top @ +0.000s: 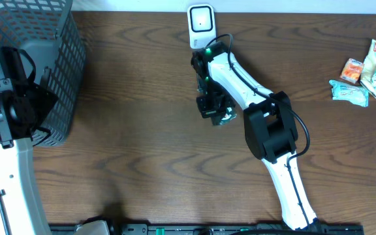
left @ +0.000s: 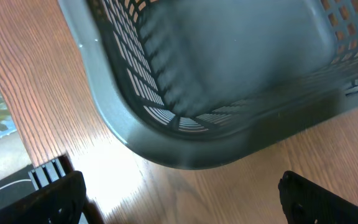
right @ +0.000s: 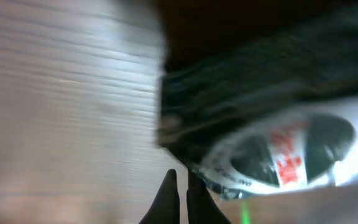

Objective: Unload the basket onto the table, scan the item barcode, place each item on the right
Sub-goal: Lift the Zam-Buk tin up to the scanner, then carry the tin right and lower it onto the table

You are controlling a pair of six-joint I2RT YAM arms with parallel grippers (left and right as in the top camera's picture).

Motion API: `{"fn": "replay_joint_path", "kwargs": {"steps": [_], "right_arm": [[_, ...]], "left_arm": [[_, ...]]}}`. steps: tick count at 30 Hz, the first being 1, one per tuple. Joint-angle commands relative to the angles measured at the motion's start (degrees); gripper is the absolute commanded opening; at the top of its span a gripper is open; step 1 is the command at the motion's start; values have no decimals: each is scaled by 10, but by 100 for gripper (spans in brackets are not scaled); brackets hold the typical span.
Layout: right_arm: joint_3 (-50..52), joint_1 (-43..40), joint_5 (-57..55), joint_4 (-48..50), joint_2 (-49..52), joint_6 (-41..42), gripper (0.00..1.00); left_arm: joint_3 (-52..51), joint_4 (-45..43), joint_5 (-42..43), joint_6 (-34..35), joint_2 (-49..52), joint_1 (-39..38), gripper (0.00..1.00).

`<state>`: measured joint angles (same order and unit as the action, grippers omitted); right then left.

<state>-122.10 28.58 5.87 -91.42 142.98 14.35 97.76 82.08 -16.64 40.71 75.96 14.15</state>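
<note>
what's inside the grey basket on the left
The basket shows only its bare grey floor and mesh walls in the left wrist view, no items. Overhead, the left arm covers part of it; that part is hidden.

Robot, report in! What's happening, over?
Left tool open, over basket. Right tool shut on packet, near scanner. Nothing seen blocking scanner.

Overhead: fixed, high, straight down over whole brown wooden table (top: 142, 143).
Left wrist: close, tilted onto grey plastic mesh basket (left: 185, 143), also at overhead's left edge.
Right wrist: very close, blurred, facing black glossy packet (right: 278, 155) and tabletop.
</note>
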Motion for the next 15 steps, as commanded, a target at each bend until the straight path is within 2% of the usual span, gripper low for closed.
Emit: {"fn": "replay_joint_path", "kwargs": {"steps": [1, 5, 7, 15], "right_arm": [[-9, -5, -137, -17, -21, 70, 1], [-9, -23, -247, -18, -21, 139, 1], [-9, -37, -267, -1, -21, 145, 1], [-75, -100, -184, 33, -21, 128, 1]], "left_arm": [[-1, 1, -6, 5, -4, 3, 98], [-1, 1, -6, 5, -4, 3, 98], [-1, 1, -6, 5, -4, 3, 98], [-1, 1, -6, 5, -4, 3, 98]]}}
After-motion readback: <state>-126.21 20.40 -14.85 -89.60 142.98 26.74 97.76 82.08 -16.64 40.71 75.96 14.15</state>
